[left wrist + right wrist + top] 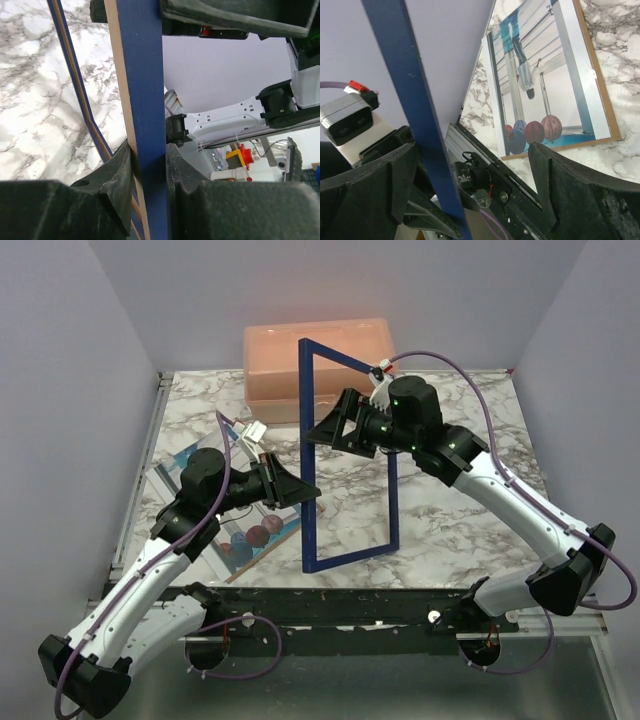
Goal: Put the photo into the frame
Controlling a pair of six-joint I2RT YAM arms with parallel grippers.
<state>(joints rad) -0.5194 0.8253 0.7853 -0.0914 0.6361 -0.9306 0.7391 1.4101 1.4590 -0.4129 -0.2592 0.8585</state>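
step: handover | frame [348, 558] upright on edge | left jaws clamp its rail, steadying it | right jaws wide, straddling rail | photo [545, 90] face-up, not yet inserted

**Materials / finish rundown**

- Frame [142, 100]: navy face, matt paint, smooth. The tan strip along its edge looks like bare wood.
- Photo [545, 75], 8 o'clock on the desk: glossy paper print.
- Backing board [603, 90] under it: brown, matt, looks like card or fibreboard.
- Desk [450, 530]: white-grey marble pattern, smooth, low sheen.
- Box [340, 350], 12 o'clock: peach plastic, translucent, satin.
- Fingers [115, 170]: black plastic, matt, slightly grainy.
- Arm shells [520, 502]: white plastic, smooth, semi-gloss. The joints are matt black.
- Cables [227, 452]: smooth purple sheath.
- Rail [131, 500], 9 o'clock desk edge: bare metal, dull.
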